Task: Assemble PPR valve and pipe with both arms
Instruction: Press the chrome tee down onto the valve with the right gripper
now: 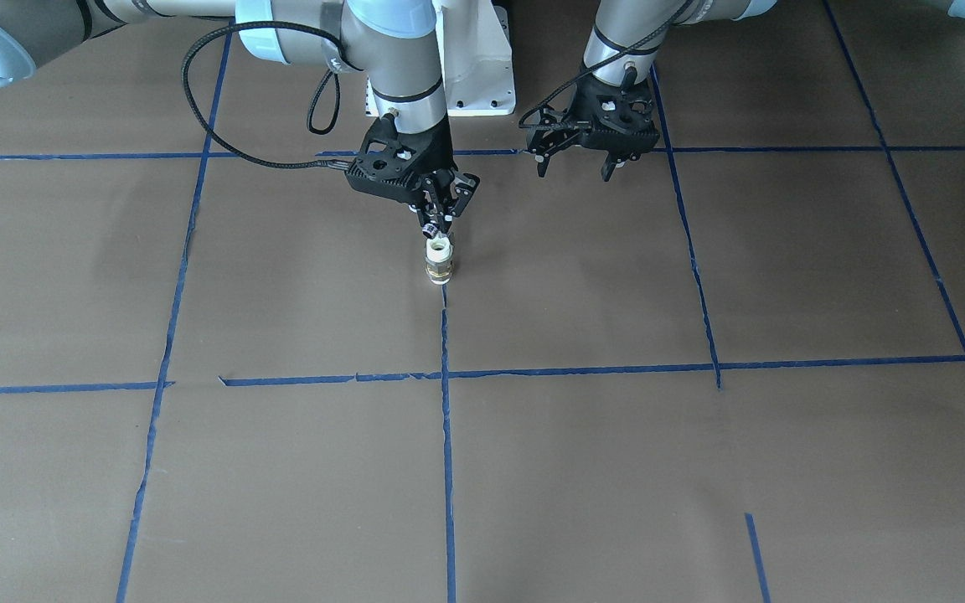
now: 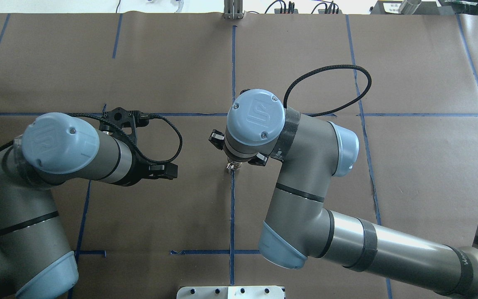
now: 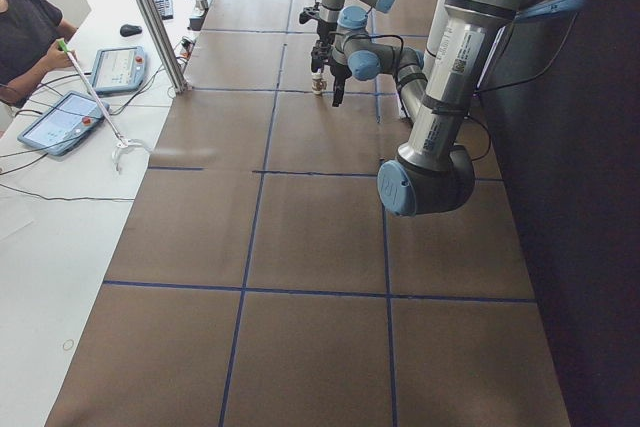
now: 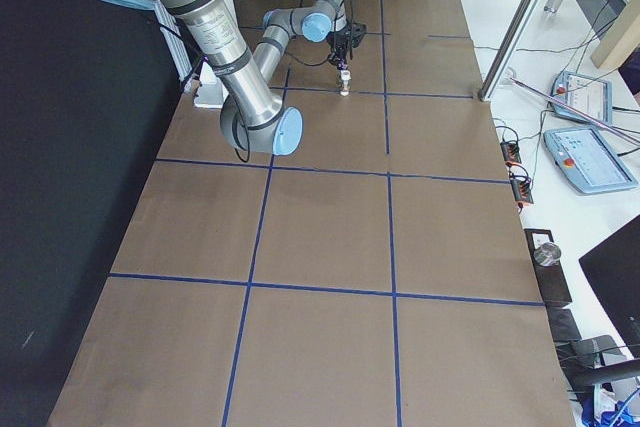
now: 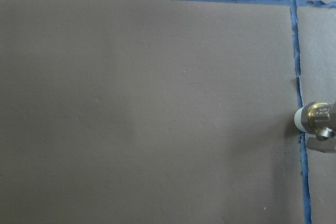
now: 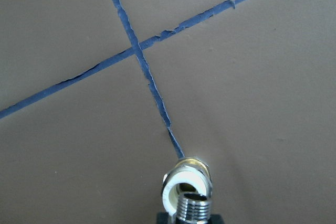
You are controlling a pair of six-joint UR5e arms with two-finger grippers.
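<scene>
The valve and pipe piece point(image 1: 439, 260), white plastic with a brass nut, stands upright on the brown table on a blue tape line. My right gripper point(image 1: 439, 219) points down right over it, shut on a small silver threaded part just above the piece. The right wrist view shows that threaded part point(image 6: 192, 208) and a white ring point(image 6: 178, 184) below it. My left gripper point(image 1: 575, 166) hangs open and empty above the table beside it, well apart. The left wrist view shows the piece point(image 5: 316, 123) at its right edge. In the overhead view only a bit of the piece point(image 2: 231, 167) shows under the right wrist.
Blue tape lines point(image 1: 446, 419) divide the brown table into squares. The white robot base plate point(image 1: 482, 79) sits behind the grippers. An aluminium post point(image 3: 150, 17) and operator tablets point(image 3: 60, 119) stand off the table's far side.
</scene>
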